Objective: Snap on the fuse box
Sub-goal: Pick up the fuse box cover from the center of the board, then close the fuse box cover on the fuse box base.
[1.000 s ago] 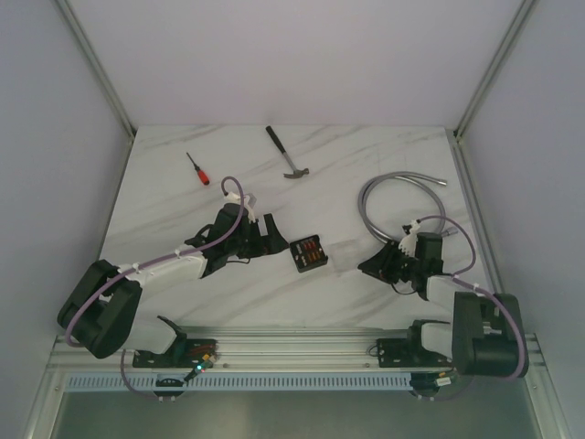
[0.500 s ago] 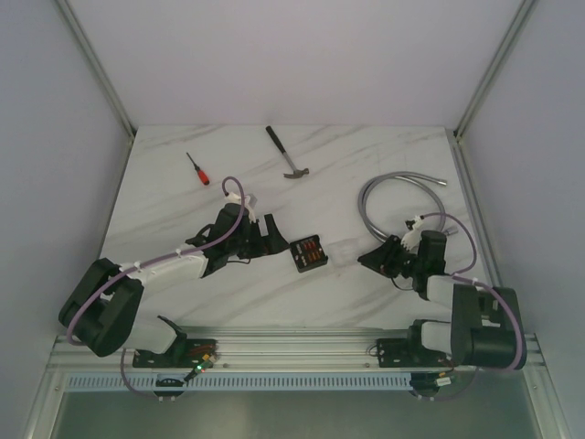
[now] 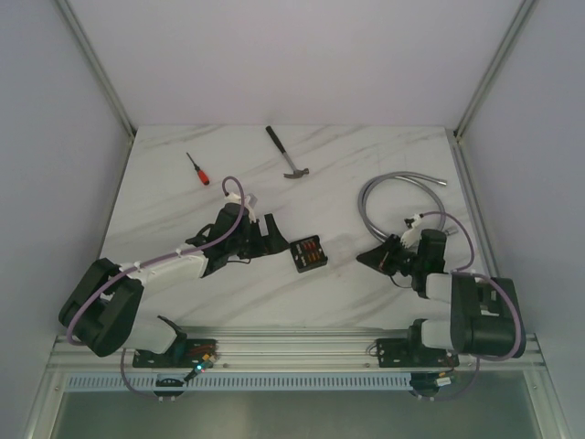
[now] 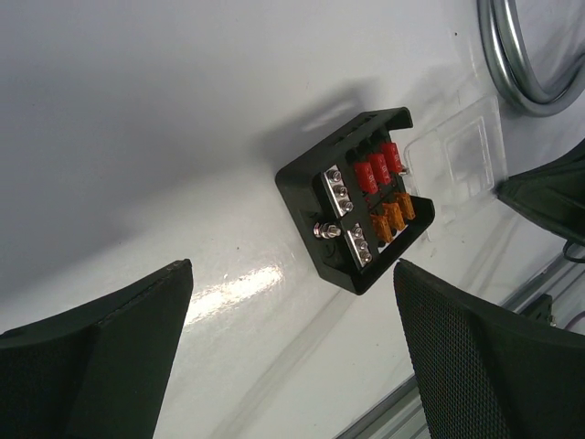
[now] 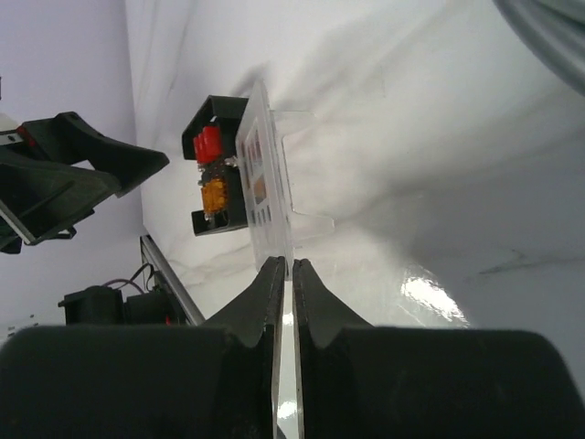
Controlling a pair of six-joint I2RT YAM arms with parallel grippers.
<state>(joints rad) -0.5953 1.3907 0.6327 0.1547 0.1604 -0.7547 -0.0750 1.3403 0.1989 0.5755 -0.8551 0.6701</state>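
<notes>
One fuse box (image 3: 307, 253) (three red fuses (image 4: 377, 169), three orange fuses (image 4: 393, 218)) sits uncovered on the table (image 3: 183, 197) between two grippers. The left gripper (image 3: 276, 236) is spread wide just beside it. The right gripper (image 5: 284, 270) is pinched narrow, apparently on one clear cover (image 5: 270, 183) at the box's side.

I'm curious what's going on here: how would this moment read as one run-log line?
left gripper open, facing fuse box | right gripper shut on edge of clear cover | fuse box uncovered
</notes>
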